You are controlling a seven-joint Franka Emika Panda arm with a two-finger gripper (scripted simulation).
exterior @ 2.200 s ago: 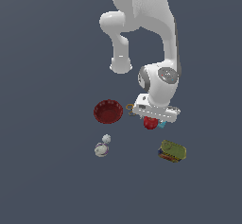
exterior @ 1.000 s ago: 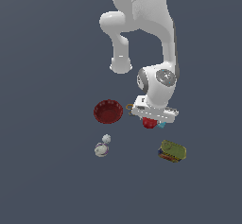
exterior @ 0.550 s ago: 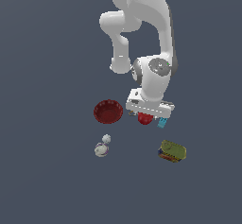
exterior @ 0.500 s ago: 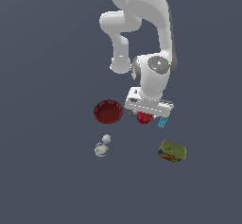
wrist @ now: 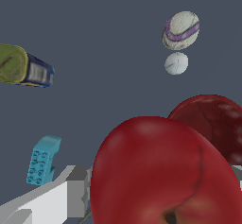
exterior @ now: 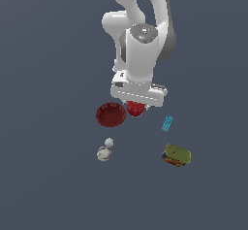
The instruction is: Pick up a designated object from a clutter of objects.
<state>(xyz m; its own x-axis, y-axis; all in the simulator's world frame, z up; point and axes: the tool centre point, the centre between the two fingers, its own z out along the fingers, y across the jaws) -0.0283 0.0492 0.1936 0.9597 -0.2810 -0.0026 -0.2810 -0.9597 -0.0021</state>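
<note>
apple [exterior: 135,108]: directly under my gripper [exterior: 137,111], frame centre, beside the bowl [exterior: 110,115]
grip: my jaws pinch the apple

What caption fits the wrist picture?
End effector holding red apple above the bowl, blue block and tin.

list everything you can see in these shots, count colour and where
apple: 1, glossy red, held in the gripper, beside the bowl
bowl: 1, dark red, on the exterior view's left of the apple
block: 1, cyan, on the exterior view's right of the apple
tin: 1, yellow-green with a blue band, standing upright, nearer the camera than the block
small ball: 1, white, below the bowl in the exterior view
banded ball: 1, white with purple stripe, next to the small ball
arm: 1, white, above the apple
gripper: 1, white, shut on the apple
</note>
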